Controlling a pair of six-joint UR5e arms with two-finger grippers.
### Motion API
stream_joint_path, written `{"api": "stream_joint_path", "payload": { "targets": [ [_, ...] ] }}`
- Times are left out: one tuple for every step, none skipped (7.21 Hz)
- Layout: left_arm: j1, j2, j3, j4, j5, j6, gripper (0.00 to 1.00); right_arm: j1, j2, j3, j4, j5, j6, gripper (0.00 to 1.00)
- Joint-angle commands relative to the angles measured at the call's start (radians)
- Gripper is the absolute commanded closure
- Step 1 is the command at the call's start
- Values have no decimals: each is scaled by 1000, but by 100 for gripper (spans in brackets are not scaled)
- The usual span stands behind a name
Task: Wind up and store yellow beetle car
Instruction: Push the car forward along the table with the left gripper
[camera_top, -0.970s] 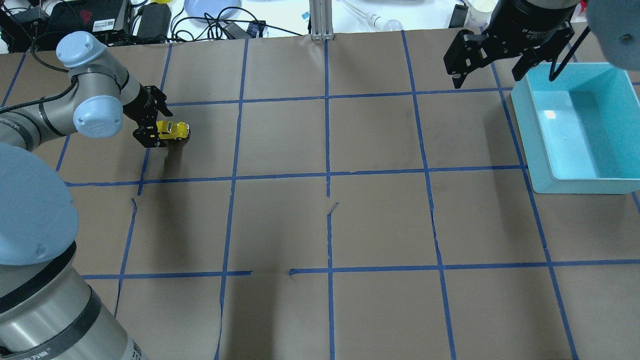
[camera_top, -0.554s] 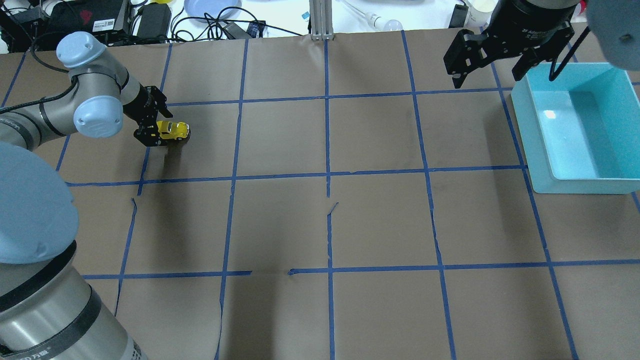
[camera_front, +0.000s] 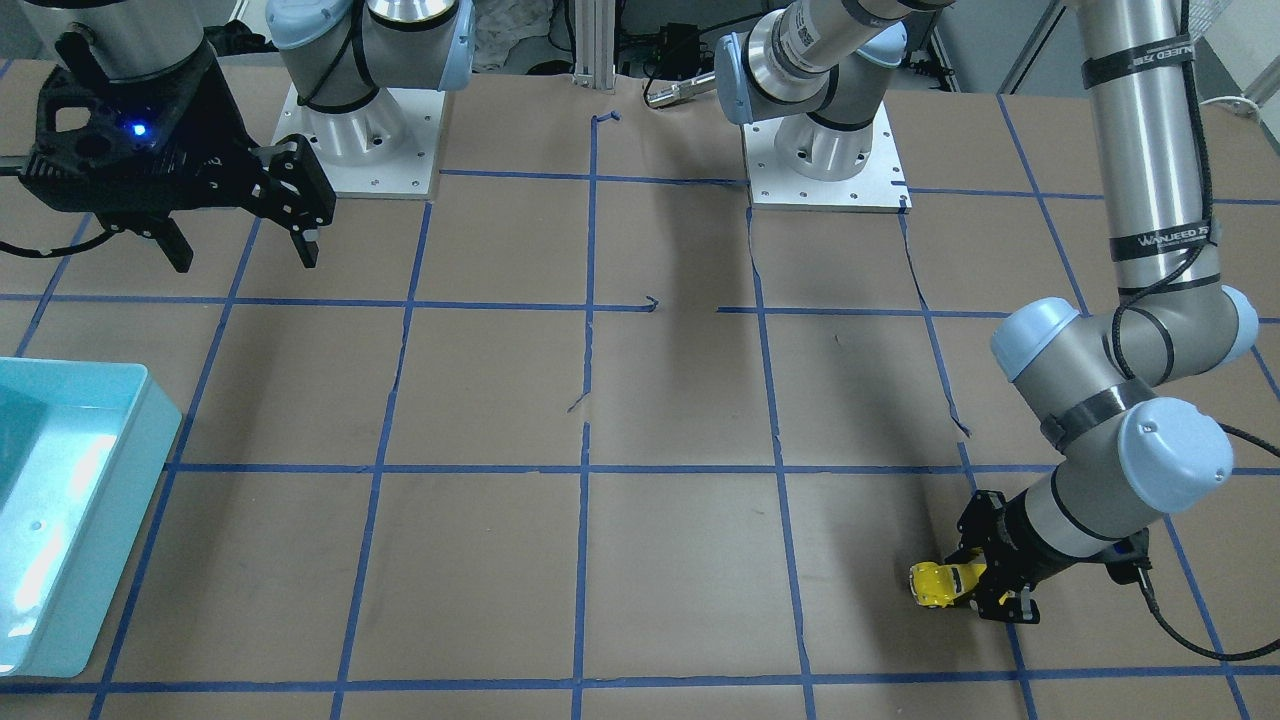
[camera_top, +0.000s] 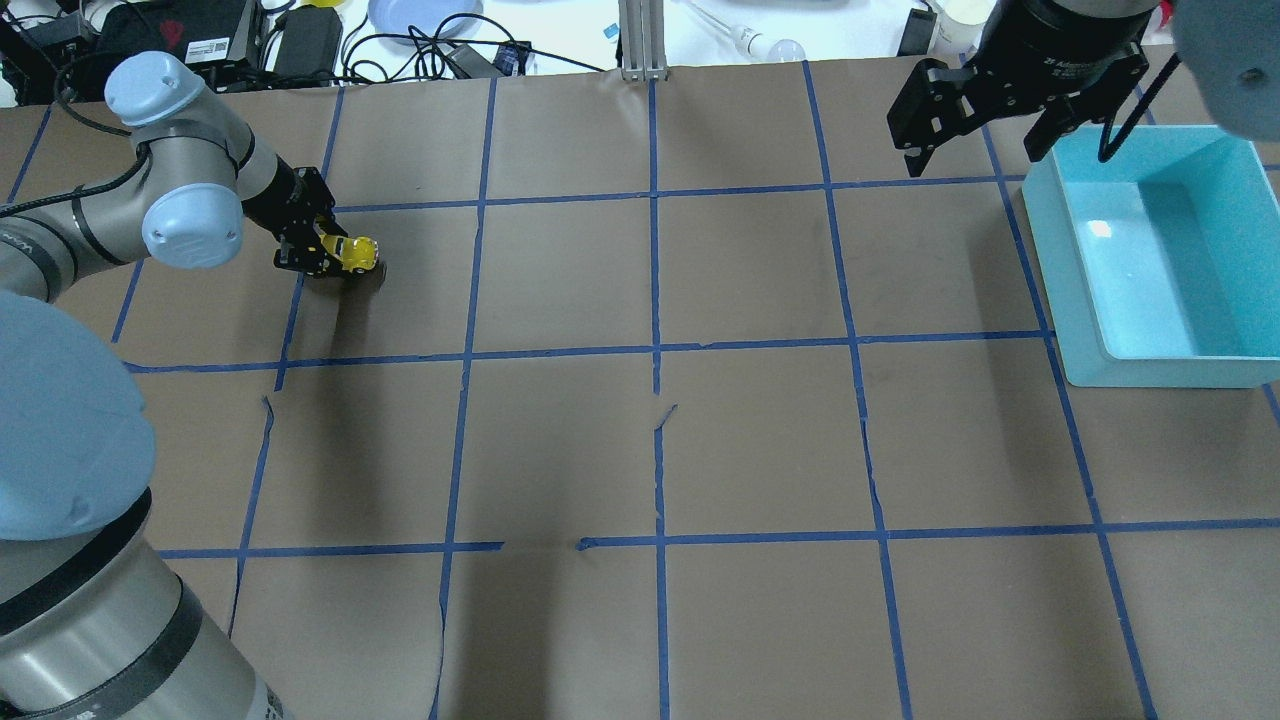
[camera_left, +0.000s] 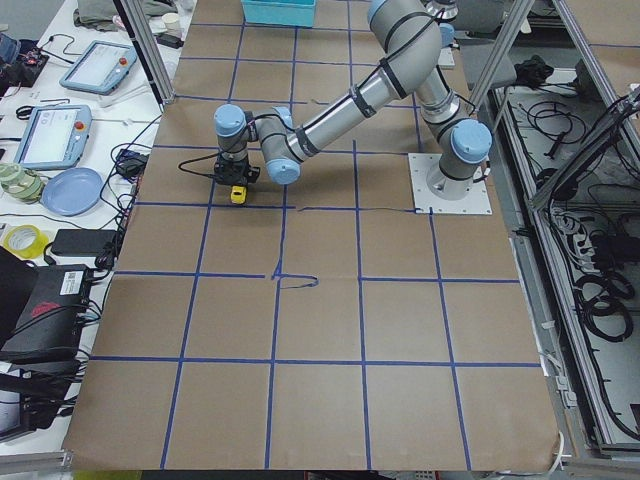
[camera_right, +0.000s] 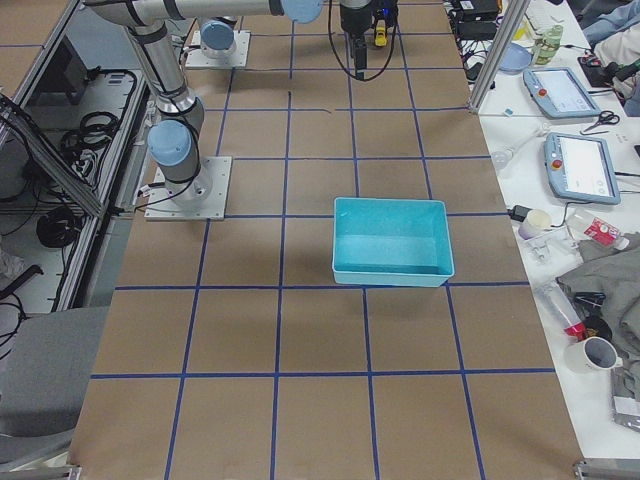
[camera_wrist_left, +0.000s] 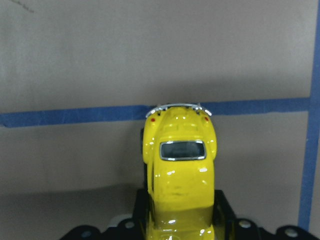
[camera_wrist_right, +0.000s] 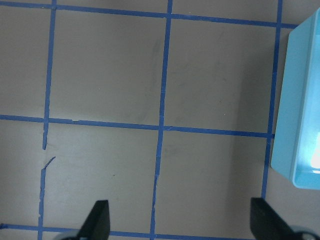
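Since a second ago your left gripper (camera_top: 322, 250) has turned at the wrist and shifted slightly toward the far edge. The yellow beetle car (camera_top: 354, 254) clenched in it now shows less of its length from overhead. The car sits in the far left part of the table (camera_top: 760, 440). In the left wrist view its rear window and tail lights point away from the gripper, toward a blue tape line. Its front end is sunk between the black fingers and cut off by the bottom of that view. The wheels are hidden under the body, so you cannot tell whether they touch the paper. Your right gripper (camera_top: 975, 155) hangs with its jaws spread wide and nothing between them, just beside the far left corner of the turquoise bin (camera_top: 1090, 372). The bin lies at the far right, and the overhead view cuts off its right side. Between car and bin stretches a wide run of brown paper with a blue grid. Cables and boxes crowd the strip beyond the far edge, near the left arm's elbow.
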Motion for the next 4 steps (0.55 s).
{"api": "stream_joint_path", "payload": {
  "targets": [
    [-74, 11, 4, -6, -84, -33, 100, 0, 0, 0, 0, 0, 0, 0],
    [-128, 9, 4, -6, -96, -95, 100, 0, 0, 0, 0, 0, 0, 0],
    [-168, 6, 1, -13, -162, -111, 100, 0, 0, 0, 0, 0, 0, 0],
    [-180, -9, -5, -14, -167, -111, 100, 0, 0, 0, 1, 0, 0, 0]
  ]
}}
